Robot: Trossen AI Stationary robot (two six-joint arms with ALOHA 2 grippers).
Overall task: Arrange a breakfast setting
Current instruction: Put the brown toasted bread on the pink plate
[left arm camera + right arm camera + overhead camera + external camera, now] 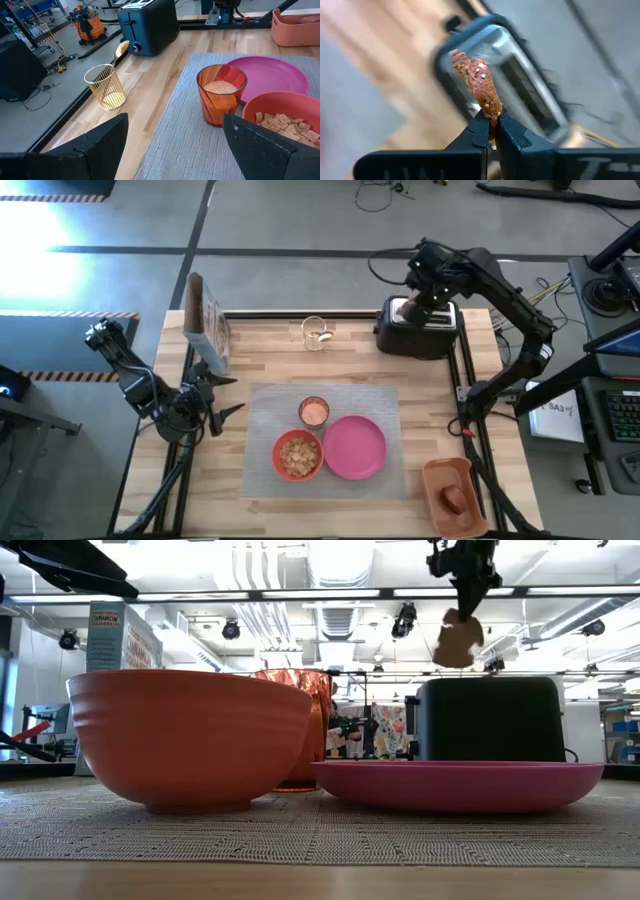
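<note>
pinching toast slice (479,87) | right gripper (492,131) | low view: above toaster (490,718)

This is a robot lab or workshop, not a home. The wooden bench (330,490) stands on a grey concrete floor (290,220) with loose cables (385,192) and striped warning tape (65,315). Overhead run bare pipes (345,565) and long ceiling lights (300,593). A computer keyboard (622,415) sits beside it.
</note>
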